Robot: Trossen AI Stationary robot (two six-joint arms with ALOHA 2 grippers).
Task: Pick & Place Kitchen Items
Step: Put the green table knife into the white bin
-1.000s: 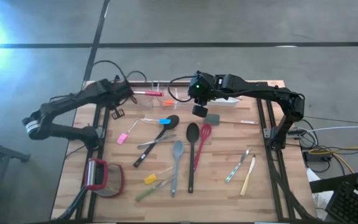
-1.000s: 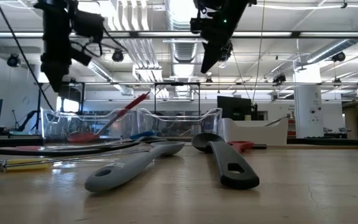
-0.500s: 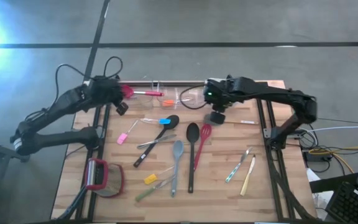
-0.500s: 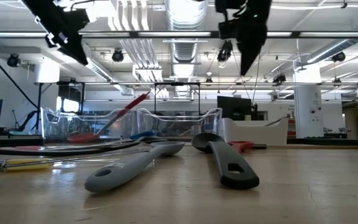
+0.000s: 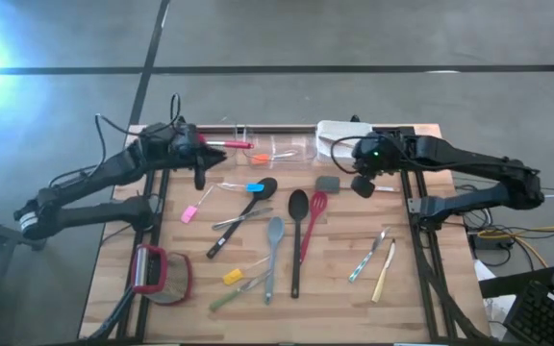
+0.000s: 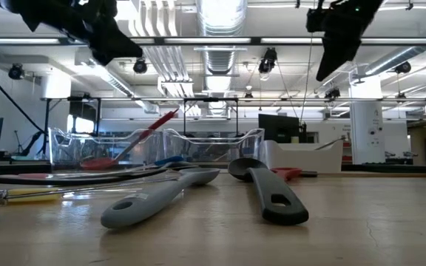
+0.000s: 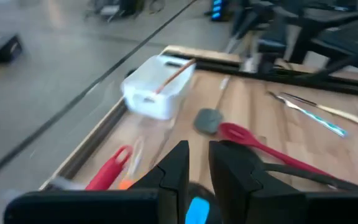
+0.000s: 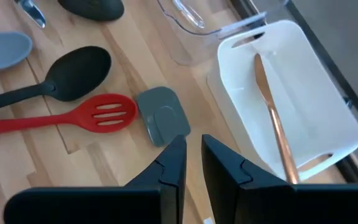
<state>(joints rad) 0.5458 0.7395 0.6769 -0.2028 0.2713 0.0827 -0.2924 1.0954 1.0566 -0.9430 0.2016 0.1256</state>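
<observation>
Many kitchen items lie flat on the wooden table: a black spoon (image 5: 297,231) (image 8: 73,74), a red slotted spatula (image 5: 314,216) (image 8: 104,112), a grey spatula (image 5: 274,245), a small grey piece (image 5: 328,183) (image 8: 162,115), a blue piece (image 5: 255,186), a pink piece (image 5: 190,213), a yellow piece (image 5: 233,277), and metal and wooden cutlery (image 5: 373,259). My left gripper (image 5: 200,177) (image 7: 199,158) hangs shut and empty, high above the table's far left, beside the clear tub (image 5: 258,149). My right gripper (image 5: 362,183) (image 8: 193,149) hangs shut and empty, high above the table, right of the grey piece.
The clear tub holds a red utensil (image 5: 224,144). A white tub (image 5: 339,136) (image 8: 291,93) at the far edge holds a copper-coloured knife (image 8: 272,106). A red-framed round object (image 5: 157,274) lies at the near left. Bare wood shows at the near right.
My right gripper has swung from over the far middle, by the tubs, toward the table's right edge. My left gripper has moved up and to the right and has turned. Nothing on the table has moved.
</observation>
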